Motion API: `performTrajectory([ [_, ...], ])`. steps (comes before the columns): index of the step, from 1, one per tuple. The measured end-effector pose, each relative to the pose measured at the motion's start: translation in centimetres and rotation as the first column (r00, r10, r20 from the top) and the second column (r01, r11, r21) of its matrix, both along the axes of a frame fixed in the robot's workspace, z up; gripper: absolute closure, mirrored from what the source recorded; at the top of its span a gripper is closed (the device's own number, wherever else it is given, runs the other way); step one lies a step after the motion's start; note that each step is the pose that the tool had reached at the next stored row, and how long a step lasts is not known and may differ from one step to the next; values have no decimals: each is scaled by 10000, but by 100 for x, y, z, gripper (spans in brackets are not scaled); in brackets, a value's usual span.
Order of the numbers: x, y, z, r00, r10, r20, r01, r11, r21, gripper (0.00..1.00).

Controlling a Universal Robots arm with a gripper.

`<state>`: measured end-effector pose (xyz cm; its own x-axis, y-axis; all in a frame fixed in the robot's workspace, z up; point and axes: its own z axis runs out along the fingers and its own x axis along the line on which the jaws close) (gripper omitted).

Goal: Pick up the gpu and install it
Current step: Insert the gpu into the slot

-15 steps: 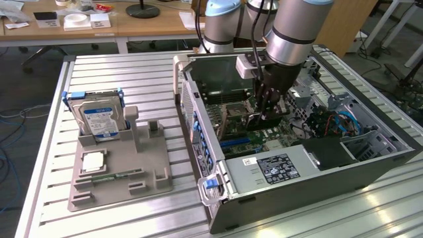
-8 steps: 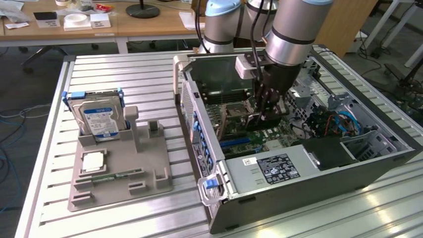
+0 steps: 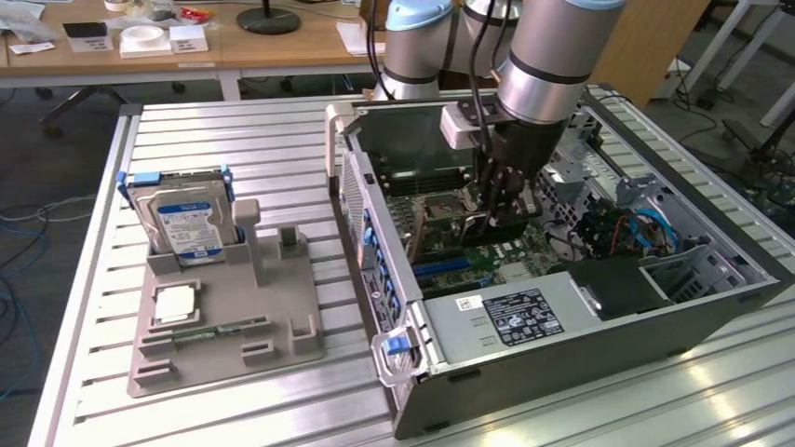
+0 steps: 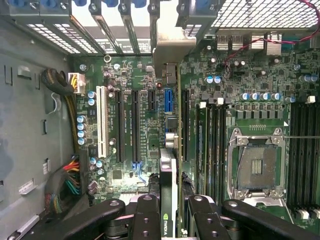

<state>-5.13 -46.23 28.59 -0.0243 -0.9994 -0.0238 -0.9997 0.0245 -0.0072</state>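
Here, nearest the wrist camera, the claw (image 4: 169, 222) is clamped on the gpu (image 4: 166, 200), with its black fingers (image 4: 145, 215) pressed to either face of the card, which runs edge-on away from the grip. The card hangs inside the open computer case (image 3: 546, 372). The case lies on its side on the half of the desk (image 3: 249, 130) at the exterior view's right, and the arm reaches straight down into it. Beneath the card is the motherboard (image 4: 125, 80), with long black expansion slots (image 4: 135, 125), a white slot (image 4: 103, 122) and a short blue slot (image 4: 167, 102) close to the card's line. Whether the card's lower edge already touches a slot I cannot tell. Just beside that line stand the memory slots (image 4: 215, 145) and the bare processor socket (image 4: 257, 167). Farthest off, the card's silver bracket (image 4: 172, 47) sits close to the case's perforated rear wall (image 4: 260, 15). To do this step well, I judge the card should stay upright and parallel to its slot. The bracket should meet its rear opening before any pressing. The push should go evenly and straight down, never skewing toward the memory slots, with a grip firm enough that the card cannot slide between the fingers.
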Motion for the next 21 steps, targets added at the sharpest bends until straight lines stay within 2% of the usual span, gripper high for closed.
performTrajectory([
  [5, -19, -3, 0, 10000, -1, 20, 1, 10000, 19, 73],
  [17, -24, -3, -11, 10000, 0, 22, 0, 10000, 19, 73],
  [21, -61, -3, -14, 10000, -1, 24, 1, 10000, 22, 73],
])
